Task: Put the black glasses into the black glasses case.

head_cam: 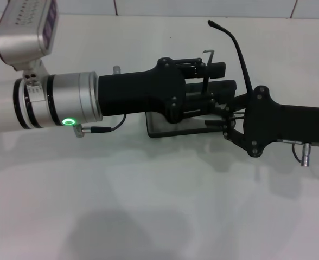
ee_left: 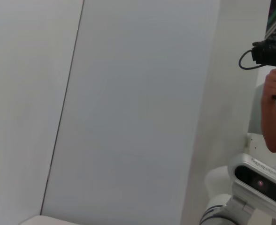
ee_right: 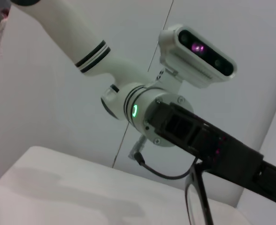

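Note:
The black glasses [head_cam: 240, 54] hang in the air above the table's middle, one long temple arm curving up and away and a shorter one standing beside it. My right gripper [head_cam: 220, 111] comes in from the right and is shut on the glasses' frame. My left gripper [head_cam: 220, 79] reaches in from the left, its two fingers slightly apart around the shorter temple arm. The black glasses case [head_cam: 165, 129] lies on the table under both grippers, mostly hidden by them. The right wrist view shows a lens rim of the glasses [ee_right: 198, 197] below the left gripper's body [ee_right: 208, 140].
The white table [head_cam: 148, 206] stretches towards me in front of the case. A tiled wall [head_cam: 203, 6] runs behind it. The left wrist view shows only a wall, a person's arm [ee_left: 274, 112] and my right wrist camera [ee_left: 260, 180].

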`<state>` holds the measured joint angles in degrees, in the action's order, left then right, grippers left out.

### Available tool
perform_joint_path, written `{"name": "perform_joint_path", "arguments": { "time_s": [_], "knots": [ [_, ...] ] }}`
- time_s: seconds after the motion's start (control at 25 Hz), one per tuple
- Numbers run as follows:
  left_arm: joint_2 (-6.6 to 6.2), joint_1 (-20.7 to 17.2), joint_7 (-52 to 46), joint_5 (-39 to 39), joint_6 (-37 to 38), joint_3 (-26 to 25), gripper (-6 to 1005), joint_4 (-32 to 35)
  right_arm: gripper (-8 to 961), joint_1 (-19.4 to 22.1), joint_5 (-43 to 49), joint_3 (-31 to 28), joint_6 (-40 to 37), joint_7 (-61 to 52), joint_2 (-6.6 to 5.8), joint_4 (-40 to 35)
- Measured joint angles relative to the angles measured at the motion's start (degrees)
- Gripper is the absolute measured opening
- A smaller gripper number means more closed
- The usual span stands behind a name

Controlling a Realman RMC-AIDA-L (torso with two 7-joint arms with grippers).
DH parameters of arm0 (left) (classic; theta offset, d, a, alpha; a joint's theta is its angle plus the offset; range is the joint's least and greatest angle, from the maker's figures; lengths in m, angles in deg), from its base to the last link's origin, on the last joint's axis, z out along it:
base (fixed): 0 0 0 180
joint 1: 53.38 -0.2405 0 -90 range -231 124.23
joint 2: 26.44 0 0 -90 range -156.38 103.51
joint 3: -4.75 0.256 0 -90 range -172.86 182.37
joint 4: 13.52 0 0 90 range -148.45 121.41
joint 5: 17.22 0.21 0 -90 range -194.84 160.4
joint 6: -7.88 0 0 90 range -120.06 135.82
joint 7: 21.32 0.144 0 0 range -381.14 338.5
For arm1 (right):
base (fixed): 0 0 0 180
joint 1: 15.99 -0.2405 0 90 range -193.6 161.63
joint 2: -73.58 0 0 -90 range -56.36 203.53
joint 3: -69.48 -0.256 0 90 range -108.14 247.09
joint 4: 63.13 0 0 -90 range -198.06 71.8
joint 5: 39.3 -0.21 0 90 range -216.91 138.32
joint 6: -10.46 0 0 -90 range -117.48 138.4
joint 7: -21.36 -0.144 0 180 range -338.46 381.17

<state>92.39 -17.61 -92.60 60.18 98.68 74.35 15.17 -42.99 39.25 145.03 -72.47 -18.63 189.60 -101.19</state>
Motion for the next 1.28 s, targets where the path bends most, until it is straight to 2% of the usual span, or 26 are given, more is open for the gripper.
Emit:
{"name": "perform_joint_path", "arguments": {
  "time_s": [0.4,0.72,1.0,1.28],
  "knots": [
    [-1.08,0.9,-5.2,-0.2,0.0,-0.6,527,0.9,111,0.6,0.1,0.9,-1.1,4.9,0.02,0.2],
    [-1.29,0.4,-5.1,-0.3,0.1,-1.7,527,1.6,111,0.7,0.0,0.8,-1.7,5.7,0.09,0.0],
    [-1.24,-0.9,-1.8,-0.5,6.3,-6.3,527,1.6,110,0.7,-0.7,0.5,-1.7,5.8,0.03,0.2],
    [-0.88,-0.9,-1.7,-0.5,6.7,-6.9,527,0.9,111,0.7,-0.9,0.5,-1.1,6.0,-0.01,0.3]
  ]
}}
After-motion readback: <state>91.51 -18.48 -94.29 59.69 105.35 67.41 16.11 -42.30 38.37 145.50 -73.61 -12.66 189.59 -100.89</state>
